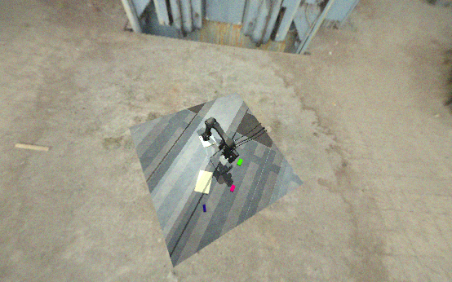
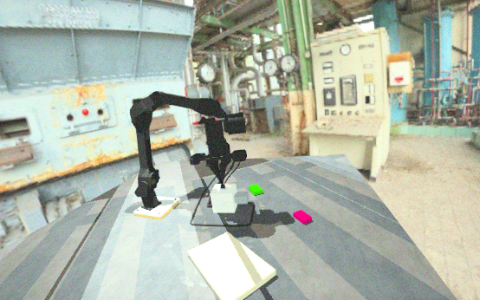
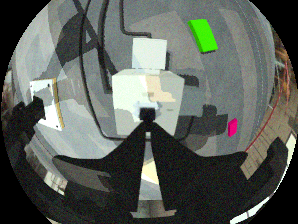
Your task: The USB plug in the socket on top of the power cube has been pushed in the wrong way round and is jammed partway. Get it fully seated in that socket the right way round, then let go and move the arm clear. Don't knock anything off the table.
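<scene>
One gripper points straight down, its fingers clamped on the plug atop the cube; a green block lies beyond.

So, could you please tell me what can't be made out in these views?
- USB plug, wrist view: its orientation and depth in the power cube; jaws cover it.
- Same plug, exterior view: too small and blurred.
- Top view: gripper and cube too small.
- Blue block: outside the other views.

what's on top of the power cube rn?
The USB plug, pinched in the shut end effector, stands on top of the white power cube. The fingers cover the socket, so seating depth can't be seen.
</scene>
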